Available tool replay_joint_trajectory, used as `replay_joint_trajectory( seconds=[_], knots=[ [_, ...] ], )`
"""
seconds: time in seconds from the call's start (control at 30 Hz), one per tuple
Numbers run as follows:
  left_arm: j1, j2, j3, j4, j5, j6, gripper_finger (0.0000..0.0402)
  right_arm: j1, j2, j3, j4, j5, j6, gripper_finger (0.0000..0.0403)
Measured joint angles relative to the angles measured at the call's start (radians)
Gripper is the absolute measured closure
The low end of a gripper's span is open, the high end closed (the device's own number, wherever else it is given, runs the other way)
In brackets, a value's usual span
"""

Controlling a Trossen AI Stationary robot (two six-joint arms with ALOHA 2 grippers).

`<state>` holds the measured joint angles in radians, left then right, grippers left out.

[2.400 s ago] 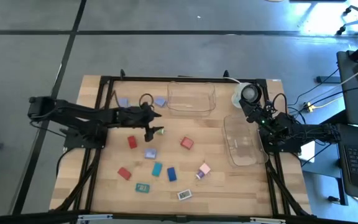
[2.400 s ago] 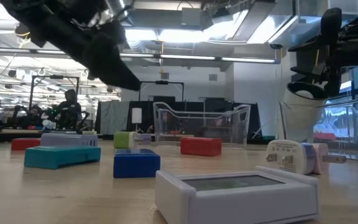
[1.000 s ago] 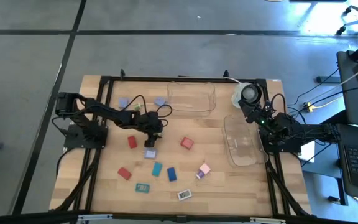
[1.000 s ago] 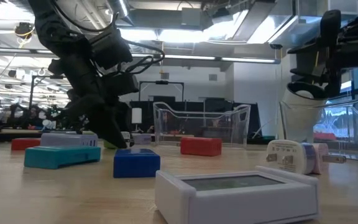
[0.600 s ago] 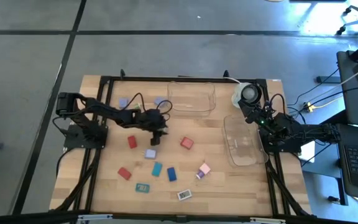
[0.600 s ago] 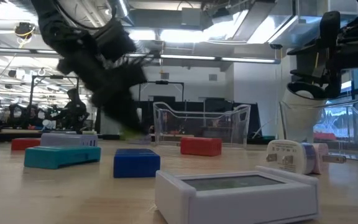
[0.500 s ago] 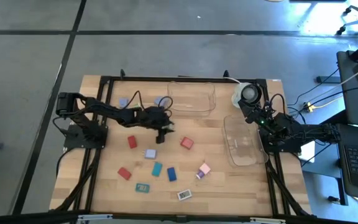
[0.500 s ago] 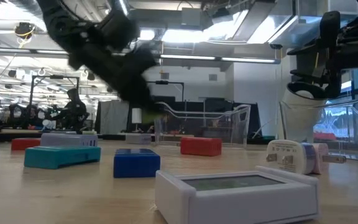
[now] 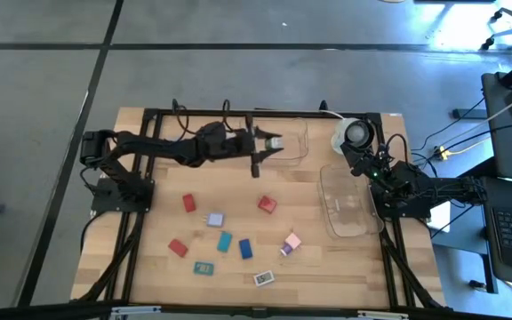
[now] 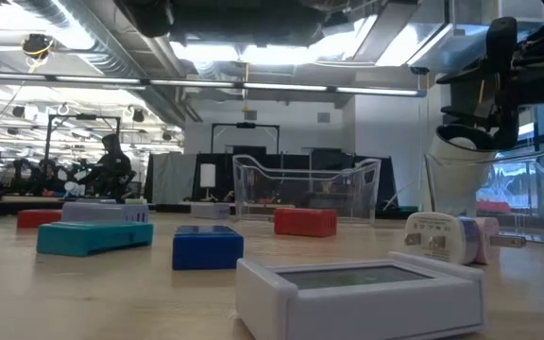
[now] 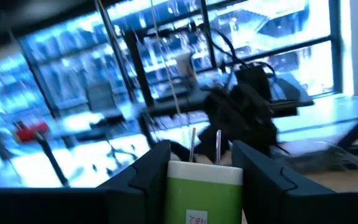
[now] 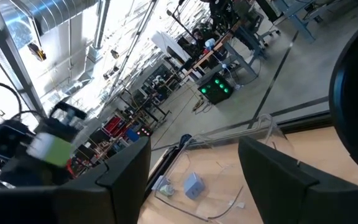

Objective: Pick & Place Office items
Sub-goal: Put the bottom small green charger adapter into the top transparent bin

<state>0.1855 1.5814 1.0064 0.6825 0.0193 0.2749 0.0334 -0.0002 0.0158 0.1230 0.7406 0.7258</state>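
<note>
My left gripper [image 9: 268, 143] reaches out over the far clear tub [image 9: 293, 153] and is shut on a green plug [image 11: 205, 194] with a white end and two metal prongs. The plug also shows in the high view [image 9: 276, 141]. Other office items lie on the table: red blocks [image 9: 267, 204] [image 9: 189, 203], a lavender plug [image 9: 213, 219], teal [image 9: 225, 241], blue [image 9: 245, 248] and pink [image 9: 292, 242] pieces, and a white piece [image 9: 263, 279]. My right gripper [image 9: 348, 156] waits open at the table's right, beside the round white-and-black object [image 9: 356, 133]. My left gripper pinches the green plug by its two opposite sides [image 11: 174, 186], one finger [image 11: 143, 177] on each side. The fingers come about level from the table's left. The plug is lifted clear above the far tub, its prongs [image 11: 204, 144] sticking out past the white end.
A second clear tub [image 9: 345, 203] lies along the right side beneath my right arm. In the low view the white piece [image 10: 362, 295], a blue block [image 10: 208, 247] and a teal block [image 10: 93, 236] sit near the front. A black frame edges the table.
My left gripper has risen from the table near the lavender plug with the green plug in its fingers. It has swung toward the far edge and the right, and now stands over the far tub. The plug is lifted clear of the table.
</note>
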Motion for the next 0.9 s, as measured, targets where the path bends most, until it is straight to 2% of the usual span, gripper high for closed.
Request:
replay_joint_trajectory(
  seconds=[0.13, 0.27, 0.37, 0.57, 0.73, 0.9],
  knots=[
    [-0.009, 0.0, 0.006, -0.008, -0.059, 0.117, 0.025, 0.0, 0.0, 0.0, -0.021, 0.0, 0.0, 0.0156],
    [-0.006, 0.0, 0.006, 0.0, -0.18, 0.095, 0.025, 0.0, 0.0, 0.0, -0.028, 0.0, 0.0, 0.0156],
    [0.001, 0.0, 0.006, 0.03, -0.219, -0.027, 0.0249, 0.0, 0.0, 0.0, -0.027, 0.0, 0.0, 0.0156],
    [0.016, 0.0, 0.006, -0.027, -0.277, -0.445, 0.0244, 0.0, 0.0, 0.0, -0.027, 0.0, 0.0, 0.0156],
    [0.022, 0.056, 0.006, -0.169, -0.367, -0.561, 0.0246, 0.0, 0.0, 0.0, -0.028, 0.003, -0.001, 0.0156],
    [0.051, 0.18, 0.006, -0.179, -0.394, -0.652, 0.0244, 0.0, 0.0, 0.0, -0.028, -0.031, 0.072, 0.0156]
  ],
)
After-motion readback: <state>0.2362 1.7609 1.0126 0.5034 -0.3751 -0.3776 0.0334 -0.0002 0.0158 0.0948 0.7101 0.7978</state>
